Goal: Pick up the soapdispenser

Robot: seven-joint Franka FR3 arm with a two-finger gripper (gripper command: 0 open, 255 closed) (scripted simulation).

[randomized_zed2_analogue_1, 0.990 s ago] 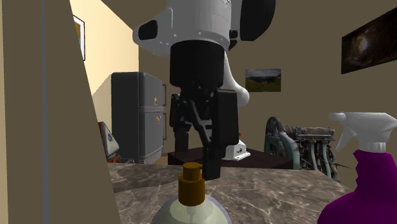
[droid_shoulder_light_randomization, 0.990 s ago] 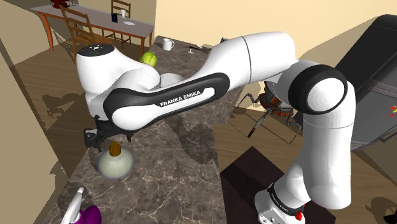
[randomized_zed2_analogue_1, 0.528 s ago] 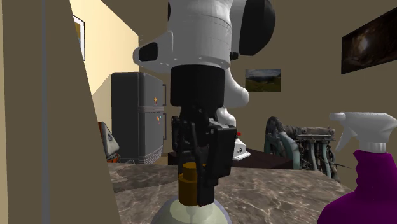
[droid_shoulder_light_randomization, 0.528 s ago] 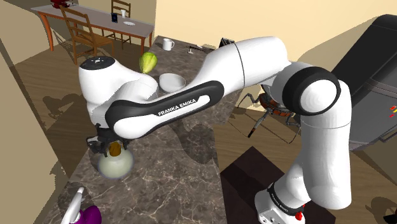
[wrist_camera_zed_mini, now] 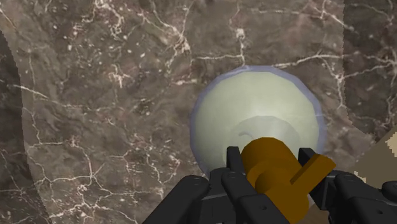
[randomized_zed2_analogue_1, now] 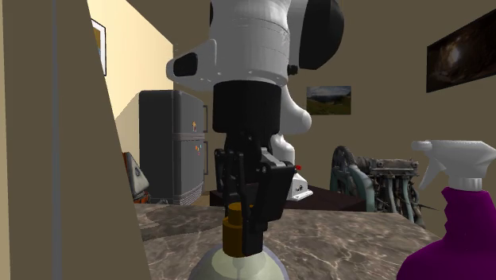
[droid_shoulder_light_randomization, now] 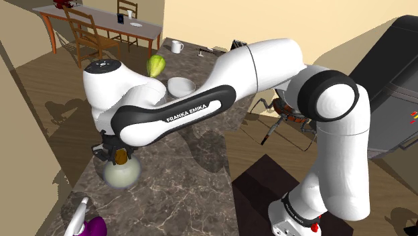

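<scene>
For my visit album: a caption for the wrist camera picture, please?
Black gripper clasping the brown pump of a pale round soap bottle on a marbled countertop.

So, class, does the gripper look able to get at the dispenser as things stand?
Likely yes: the gripper is right over the dispenser, its fingers clasping the brown pump; nothing stands in the way.

The marble counter [droid_shoulder_light_randomization: 201,174] bears a purple spray bottle [droid_shoulder_light_randomization: 94,226] at its near end, a white bowl [droid_shoulder_light_randomization: 181,86] and a green fruit [droid_shoulder_light_randomization: 155,64] midway, and a white mug [droid_shoulder_light_randomization: 176,47] at its far end. Beyond that far end stands a wooden table [droid_shoulder_light_randomization: 147,28] with chairs [droid_shoulder_light_randomization: 90,33].
</scene>
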